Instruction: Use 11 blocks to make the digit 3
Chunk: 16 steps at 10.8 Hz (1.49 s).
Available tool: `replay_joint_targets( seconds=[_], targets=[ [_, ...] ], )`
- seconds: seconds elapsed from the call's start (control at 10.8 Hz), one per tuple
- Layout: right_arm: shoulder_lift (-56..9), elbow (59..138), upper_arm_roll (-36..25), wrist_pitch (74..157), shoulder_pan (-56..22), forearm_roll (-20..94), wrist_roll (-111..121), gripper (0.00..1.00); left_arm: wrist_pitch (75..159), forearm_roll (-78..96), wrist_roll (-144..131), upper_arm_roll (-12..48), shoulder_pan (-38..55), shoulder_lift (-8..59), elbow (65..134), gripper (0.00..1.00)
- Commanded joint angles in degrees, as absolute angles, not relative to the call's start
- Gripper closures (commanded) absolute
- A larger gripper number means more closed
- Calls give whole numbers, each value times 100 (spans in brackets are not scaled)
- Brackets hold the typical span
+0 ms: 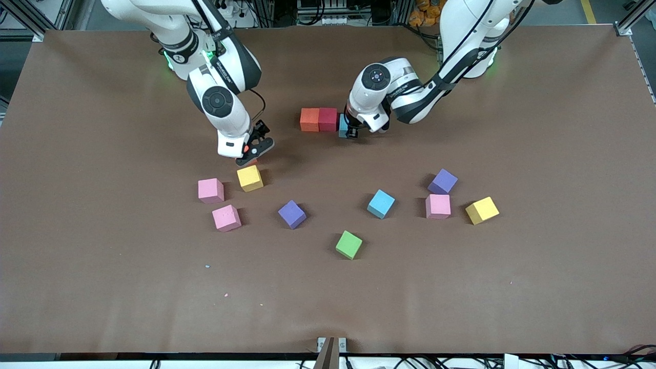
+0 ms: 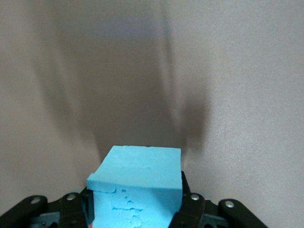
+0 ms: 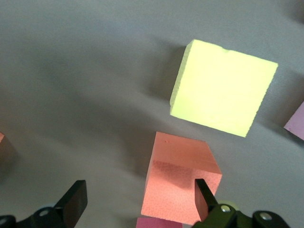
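Note:
An orange block (image 1: 309,119) and a red block (image 1: 328,119) sit side by side in the middle of the table, toward the robots. My left gripper (image 1: 350,129) (image 2: 137,209) is shut on a light blue block (image 1: 342,125) (image 2: 137,183), right beside the red one. My right gripper (image 1: 252,156) (image 3: 138,199) is open and low over another orange block (image 3: 180,183). That block stands below the fingers, partly under one fingertip (image 3: 203,194). A yellow block (image 1: 250,178) (image 3: 223,88) lies just nearer the front camera.
Loose on the table lie two pink blocks (image 1: 210,190) (image 1: 226,218), a purple one (image 1: 292,213), a light blue one (image 1: 381,203), and another purple (image 1: 443,181), pink (image 1: 438,206) and yellow (image 1: 482,210). A green cube (image 1: 349,244) lies nearest the front camera.

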<state>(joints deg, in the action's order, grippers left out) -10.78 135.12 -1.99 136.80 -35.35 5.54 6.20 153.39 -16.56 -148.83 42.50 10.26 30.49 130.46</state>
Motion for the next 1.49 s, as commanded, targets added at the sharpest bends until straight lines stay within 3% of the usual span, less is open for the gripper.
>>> replay_joint_targets(
  seconds=[0.0,0.37,0.93,1.39],
  targets=[
    [-870,13702,-176,13746,-3358,379,492,0,15152,-1819,-15161,4324,967,3085,13113,100],
    [-993,13772,-176,14035,-2927,185,353,0,15144,-1819,-15319,4403,1002,3111,13113,100],
    [-1081,13772,-158,14097,-3173,220,-316,0,15135,-1819,-15372,4430,1020,3146,13104,99],
    [-1379,14054,-158,14713,-3182,211,-264,0,15135,-1819,-15328,4430,1011,3234,13017,98]
  ],
)
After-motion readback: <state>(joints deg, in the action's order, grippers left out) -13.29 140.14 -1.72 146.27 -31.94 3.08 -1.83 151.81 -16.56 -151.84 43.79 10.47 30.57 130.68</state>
